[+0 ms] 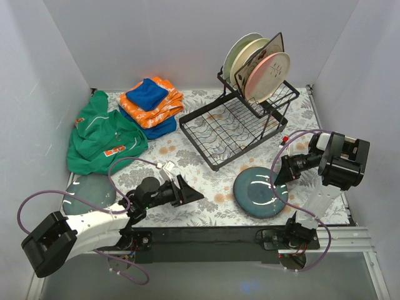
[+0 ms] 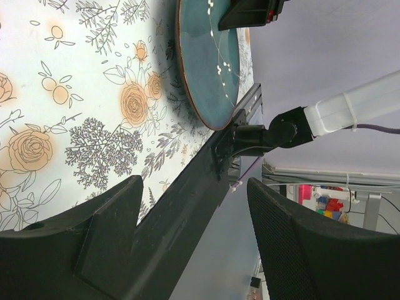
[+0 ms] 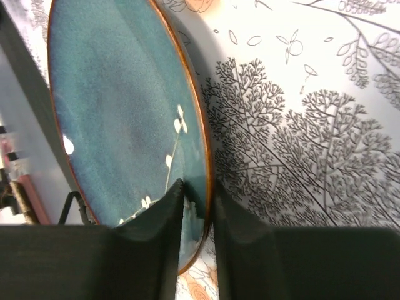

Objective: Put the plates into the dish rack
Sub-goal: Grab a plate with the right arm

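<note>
The right tool [image 3: 199, 194] is clenched on the dark teal plate [image 3: 119, 106] at the rim nearest it. The copper-edged rim is seen pinched between the two fingers, one over the glazed face and the other at the outer side. From this tool the plate spreads ahead and to the left, lying flat on the flowered tabletop [image 1: 212, 187]. Being round, it offers no long axis, only the rim. A sprig of small white blossoms is painted across its blue-green glaze. The dish rack [image 1: 231, 134] stands beyond the tool and to its left, near, with several plates [image 1: 262, 69] upright in its raised section. This tool is judged the nearer of the two to both. The left tool [image 2: 195, 184] is released, with nothing between its fingers.
</note>
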Motion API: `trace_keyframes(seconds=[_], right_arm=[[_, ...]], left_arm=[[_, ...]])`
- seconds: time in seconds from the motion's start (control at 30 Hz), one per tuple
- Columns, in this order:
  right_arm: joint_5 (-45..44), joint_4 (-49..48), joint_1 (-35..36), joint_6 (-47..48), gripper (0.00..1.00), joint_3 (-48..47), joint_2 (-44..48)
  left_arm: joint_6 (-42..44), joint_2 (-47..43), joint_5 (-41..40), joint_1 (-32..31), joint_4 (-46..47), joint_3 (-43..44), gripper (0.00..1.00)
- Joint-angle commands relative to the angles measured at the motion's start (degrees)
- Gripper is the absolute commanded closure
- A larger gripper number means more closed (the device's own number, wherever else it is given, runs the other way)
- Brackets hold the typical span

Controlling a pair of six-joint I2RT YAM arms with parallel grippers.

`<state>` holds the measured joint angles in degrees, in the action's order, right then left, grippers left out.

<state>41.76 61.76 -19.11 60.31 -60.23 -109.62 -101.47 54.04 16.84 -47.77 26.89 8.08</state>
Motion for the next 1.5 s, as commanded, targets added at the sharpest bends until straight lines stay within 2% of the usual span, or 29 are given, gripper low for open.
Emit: trace_keyframes(seconds=[0.0, 0.13, 0.17, 0.27, 0.5, 0.97, 1.2, 1.33, 1.47], right_arm=[[1.2, 2.2, 0.0, 3.6, 0.85, -0.4, -1.7], [3.8, 6.6, 0.1, 6.3, 0.94, -1.8, -2.3], [4.5, 7.8, 0.0, 7.1, 0.99, -2.5, -2.3], [7.5, 13.4, 0.1, 11.0, 0.99, -3.4, -1.8], [9.4, 13.7, 1.1, 10.0, 0.99, -1.4, 3.6], [14.5, 13.7, 7.0, 6.3, 0.99, 0.2, 10.4], [17.1, 13.7, 12.0, 6.0, 0.99, 1.1, 14.8], [19.1, 13.7, 13.7, 5.5, 0.99, 1.3, 17.0], [20.0, 13.7, 15.1, 5.6, 0.99, 2.2, 17.4]], left_arm=[[0.3, 0.8, -1.3, -0.9, 1.3, 1.8, 0.34], [0.3, 2.1, -1.5, -1.4, 1.9, 1.9, 0.34], [0.3, 2.9, -1.5, -1.4, 2.2, 1.9, 0.34], [0.6, 4.3, -1.7, -1.8, 3.5, 2.1, 0.34], [5.9, 10.5, -5.7, -5.5, 6.0, 5.3, 0.33], [11.0, 33.9, -7.2, -9.2, 16.2, 15.7, 0.35], [14.1, 38.5, -11.9, -11.6, 20.0, 16.6, 0.38], [16.7, 40.7, -10.3, -12.0, 27.1, 15.8, 0.44], [19.0, 42.1, -9.5, -13.1, 29.1, 16.9, 0.46]])
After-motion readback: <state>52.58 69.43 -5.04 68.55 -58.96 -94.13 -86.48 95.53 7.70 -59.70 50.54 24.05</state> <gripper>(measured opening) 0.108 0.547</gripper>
